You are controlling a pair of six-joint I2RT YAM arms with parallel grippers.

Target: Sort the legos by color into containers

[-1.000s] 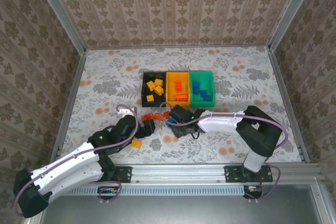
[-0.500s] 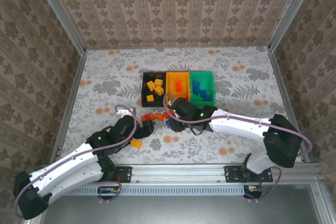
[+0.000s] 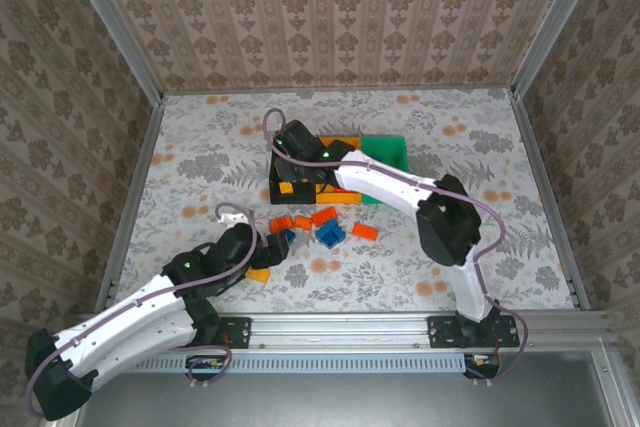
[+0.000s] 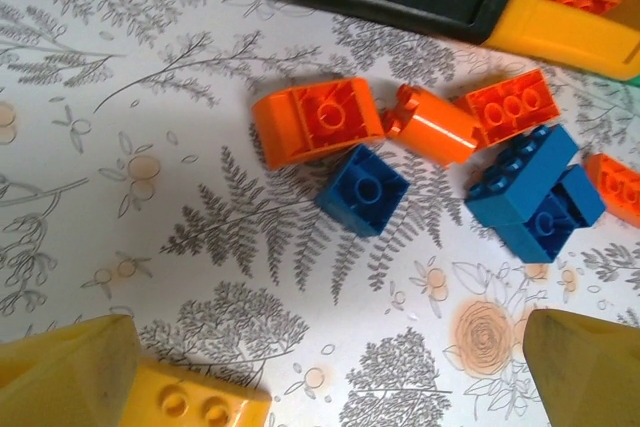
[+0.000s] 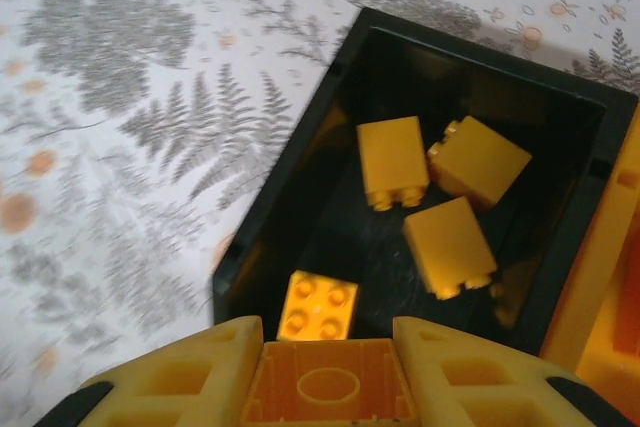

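Near the table's [image 3: 200,147] front edge our left gripper [image 4: 325,375] hovers, jaws wide apart, over the loose legos [image 4: 362,189], red-orange and blue. They look light, stiff and smooth; we would pinch their flat sides. Farther, the right gripper [image 5: 326,347] is clamped on a yellow-orange brick [image 5: 326,392] above the black bin [image 5: 480,52], which holds four similar ones. Its arm [image 3: 400,182] partly hides the orange-yellow bin [image 4: 570,37] and the green bin [image 3: 385,144], so their contents are unclear.
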